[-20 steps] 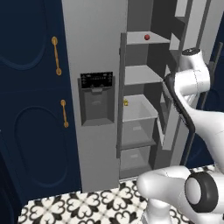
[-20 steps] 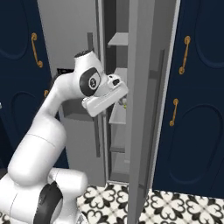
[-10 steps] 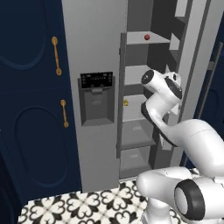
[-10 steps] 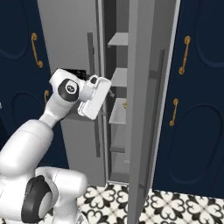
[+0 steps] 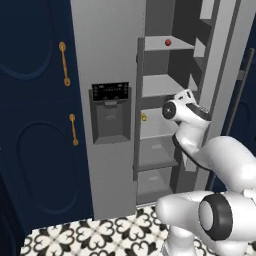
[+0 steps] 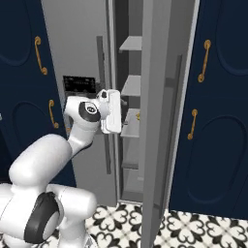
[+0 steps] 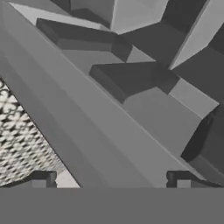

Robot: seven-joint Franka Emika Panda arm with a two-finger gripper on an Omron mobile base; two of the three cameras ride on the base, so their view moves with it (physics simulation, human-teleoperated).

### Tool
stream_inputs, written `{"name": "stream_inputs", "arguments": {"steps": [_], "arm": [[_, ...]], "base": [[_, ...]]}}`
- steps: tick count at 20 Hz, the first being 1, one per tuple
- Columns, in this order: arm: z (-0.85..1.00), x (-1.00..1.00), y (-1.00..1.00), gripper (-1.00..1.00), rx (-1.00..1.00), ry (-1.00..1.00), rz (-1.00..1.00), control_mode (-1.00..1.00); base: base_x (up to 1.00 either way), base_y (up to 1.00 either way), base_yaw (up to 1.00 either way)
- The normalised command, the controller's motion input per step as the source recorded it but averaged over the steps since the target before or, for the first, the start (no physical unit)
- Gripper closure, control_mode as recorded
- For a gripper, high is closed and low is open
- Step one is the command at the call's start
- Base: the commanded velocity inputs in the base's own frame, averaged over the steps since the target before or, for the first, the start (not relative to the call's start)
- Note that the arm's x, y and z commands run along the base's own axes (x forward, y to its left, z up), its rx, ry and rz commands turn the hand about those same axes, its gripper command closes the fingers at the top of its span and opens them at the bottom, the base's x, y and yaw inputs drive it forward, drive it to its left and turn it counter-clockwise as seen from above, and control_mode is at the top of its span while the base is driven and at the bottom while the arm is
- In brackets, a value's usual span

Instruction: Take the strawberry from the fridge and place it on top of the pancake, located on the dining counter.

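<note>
The grey steel fridge stands with its right door swung open, baring the shelves. On an upper shelf lies the tiny red strawberry. My white hand hovers in front of the opening at middle-shelf height, well below the strawberry and apart from it. In the hand view my gripper is open, its two dark tips wide apart with nothing between them, looking at tilted grey shelves. The pancake and the dining counter are out of view.
A small yellow item sits on a middle shelf. The open door's edge and dark bar handle stand close to the right of my hand. Navy cabinets with gold handles flank the fridge. Patterned tile floor lies below.
The arm has folded down and to the left, bringing the wrist lower, with the hand still at about middle-shelf height. The jaws stayed open; the strawberry has not moved.
</note>
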Motion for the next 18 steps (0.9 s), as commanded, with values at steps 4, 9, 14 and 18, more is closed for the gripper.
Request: {"name": "stream_inputs", "arguments": {"steps": [4, 9, 14, 18], "arm": [[-0.07, 0.63, -0.09, -1.00, -0.14, 0.16, 0.14, -1.00], [-0.15, 0.27, -0.42, -1.00, -0.05, 0.18, 0.02, -1.00], [-0.12, 0.00, -0.65, -1.00, -0.01, 0.09, 0.00, -1.00], [-0.12, 0.00, -0.66, -1.00, 0.00, 0.04, 0.00, -1.00]], "base": [[0.00, 0.00, 0.00], [0.00, 0.00, 0.00], [0.00, 0.00, 0.00], [0.00, 0.00, 0.00]]}}
